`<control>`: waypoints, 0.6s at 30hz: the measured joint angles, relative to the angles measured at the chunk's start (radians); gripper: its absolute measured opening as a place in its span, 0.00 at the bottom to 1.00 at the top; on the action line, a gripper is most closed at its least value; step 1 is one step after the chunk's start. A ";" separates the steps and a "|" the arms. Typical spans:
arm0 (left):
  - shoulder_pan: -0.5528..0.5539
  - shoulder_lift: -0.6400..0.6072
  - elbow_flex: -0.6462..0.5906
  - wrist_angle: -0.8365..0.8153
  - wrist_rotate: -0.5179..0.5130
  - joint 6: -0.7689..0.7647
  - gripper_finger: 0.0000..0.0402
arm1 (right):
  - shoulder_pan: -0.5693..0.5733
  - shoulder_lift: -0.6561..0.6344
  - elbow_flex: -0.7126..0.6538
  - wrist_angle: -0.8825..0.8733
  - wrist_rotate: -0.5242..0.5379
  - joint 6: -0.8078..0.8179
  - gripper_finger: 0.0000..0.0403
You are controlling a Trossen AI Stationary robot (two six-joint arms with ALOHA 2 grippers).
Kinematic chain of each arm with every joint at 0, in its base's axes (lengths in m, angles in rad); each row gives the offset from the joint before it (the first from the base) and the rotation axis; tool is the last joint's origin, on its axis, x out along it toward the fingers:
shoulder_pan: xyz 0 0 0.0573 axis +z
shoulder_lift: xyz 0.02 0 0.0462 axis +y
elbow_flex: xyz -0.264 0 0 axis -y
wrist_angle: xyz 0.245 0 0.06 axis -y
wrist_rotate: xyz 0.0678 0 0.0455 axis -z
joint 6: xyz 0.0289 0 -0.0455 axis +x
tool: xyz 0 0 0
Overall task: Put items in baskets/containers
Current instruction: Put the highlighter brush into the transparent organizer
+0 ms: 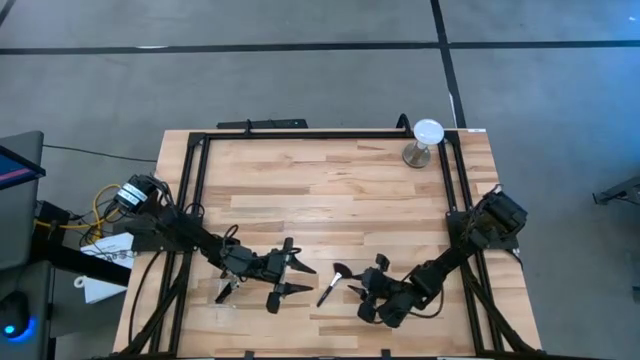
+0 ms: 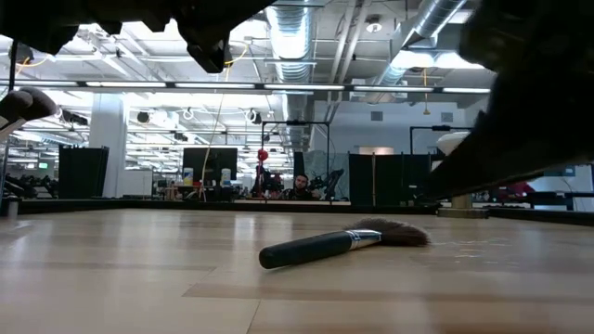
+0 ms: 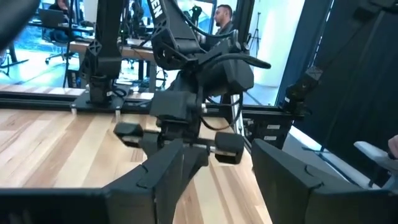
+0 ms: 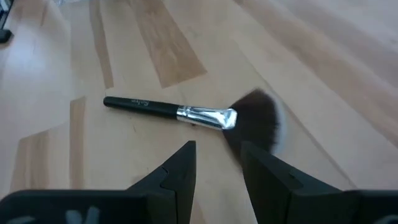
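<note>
One fan brush (image 1: 333,282) is lying flat on the table (image 1: 330,190), near the front edge, between the two grippers. Its bristle head is pointing away from the front edge; in the right wrist view the brush (image 4: 186,113) is showing a thin dark handle, a silver ferrule and a wide dark fan of bristles. In the low view the brush (image 2: 339,243) is resting with its whole length on the wood.

The right gripper (image 1: 366,290) is sitting low just beside the brush, on the right; in its wrist view its own fingers (image 4: 180,168) are standing slightly apart, a narrow gap, holding nothing, with the ferrule just beyond their tips. The left gripper (image 1: 293,270) is waiting on the other side of the brush, its fingers about half open and empty. A white disc on a stand (image 1: 425,140) is standing at the far right corner, well apart. A clear tray is faintly discernible on the table at the left, by the left arm.

Handling, as a judgement: the brush is probably very light, the handle stiff and smooth, so it is likely to roll or skid if nudged from one side. The bristles are soft and would splay or bend under the fingers. The better hold is across the handle close to the ferrule, near the balance point, with the fingers straddling it and closing square to its axis.
</note>
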 joint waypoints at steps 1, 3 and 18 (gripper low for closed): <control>0.003 -0.002 0.000 0.009 0.000 0.003 0.47 | -0.013 0.000 0.019 -0.028 -0.025 0.000 0.29; 0.016 -0.024 0.000 0.035 0.001 0.007 0.46 | -0.047 0.000 0.075 -0.113 -0.088 0.000 0.29; 0.124 -0.480 0.000 0.042 0.131 0.196 0.45 | -0.175 0.000 0.469 -0.606 -0.339 0.217 0.29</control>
